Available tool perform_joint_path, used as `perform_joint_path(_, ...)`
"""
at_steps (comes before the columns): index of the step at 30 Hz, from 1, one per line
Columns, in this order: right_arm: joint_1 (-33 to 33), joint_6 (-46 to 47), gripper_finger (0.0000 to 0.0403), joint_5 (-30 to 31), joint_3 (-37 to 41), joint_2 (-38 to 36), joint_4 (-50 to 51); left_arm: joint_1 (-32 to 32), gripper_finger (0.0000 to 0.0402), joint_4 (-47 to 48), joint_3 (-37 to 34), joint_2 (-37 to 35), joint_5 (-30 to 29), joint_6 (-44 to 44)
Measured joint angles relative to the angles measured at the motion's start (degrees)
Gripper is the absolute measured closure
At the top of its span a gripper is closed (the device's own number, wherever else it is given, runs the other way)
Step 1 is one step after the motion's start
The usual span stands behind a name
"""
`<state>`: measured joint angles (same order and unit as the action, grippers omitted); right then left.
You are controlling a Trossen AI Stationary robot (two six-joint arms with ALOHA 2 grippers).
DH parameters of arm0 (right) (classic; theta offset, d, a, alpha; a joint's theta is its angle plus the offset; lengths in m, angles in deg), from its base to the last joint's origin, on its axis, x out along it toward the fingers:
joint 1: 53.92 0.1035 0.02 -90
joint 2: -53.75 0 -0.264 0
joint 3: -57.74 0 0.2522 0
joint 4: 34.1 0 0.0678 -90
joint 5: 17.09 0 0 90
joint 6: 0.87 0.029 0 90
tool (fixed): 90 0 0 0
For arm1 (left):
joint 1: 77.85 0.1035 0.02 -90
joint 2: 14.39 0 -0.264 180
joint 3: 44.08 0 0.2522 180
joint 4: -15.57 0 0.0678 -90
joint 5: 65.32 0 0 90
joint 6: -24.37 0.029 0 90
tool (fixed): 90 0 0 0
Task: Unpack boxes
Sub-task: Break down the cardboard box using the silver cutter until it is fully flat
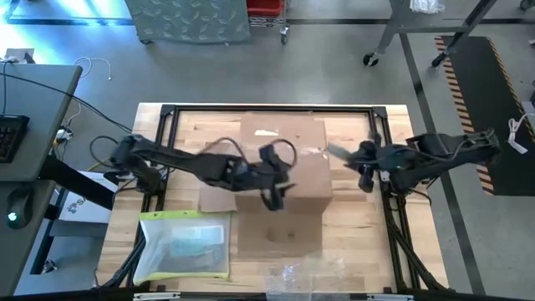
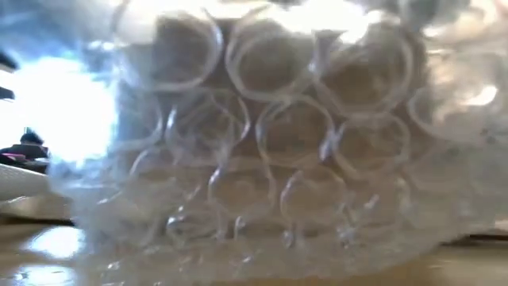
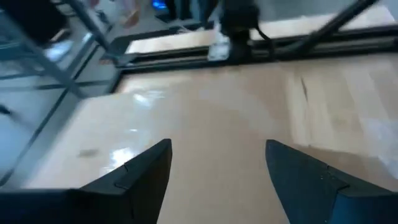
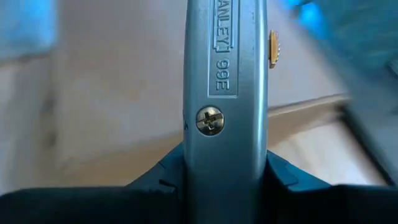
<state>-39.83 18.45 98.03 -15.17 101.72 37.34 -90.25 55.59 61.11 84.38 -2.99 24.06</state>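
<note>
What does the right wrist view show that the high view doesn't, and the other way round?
Only the right wrist view shows the grey metal utility knife close up: its stamped lettering, cross-head screw and brass-coloured slider. Only the high view shows the left claw over the plain brown cardboard box, the flat clear sleeve with a yellow edge, and the wooden table. Both show the right claw shut on the knife, beside the box.
</note>
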Motion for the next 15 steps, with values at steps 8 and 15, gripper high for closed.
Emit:
perform_joint_path(8,2.97,12.37,0.0309,13.21,13.07,-3.14,-9.38,1.7,0.0207,27.42,-0.45,-10.72,-13.5,-15.44)
perform_joint_path(15,2.61,22.58,0.0309,28.13,28.39,-3.85,-26.69,6.06,0.0287,37.06,-15.37,-16.41,-14.44,-33.09)
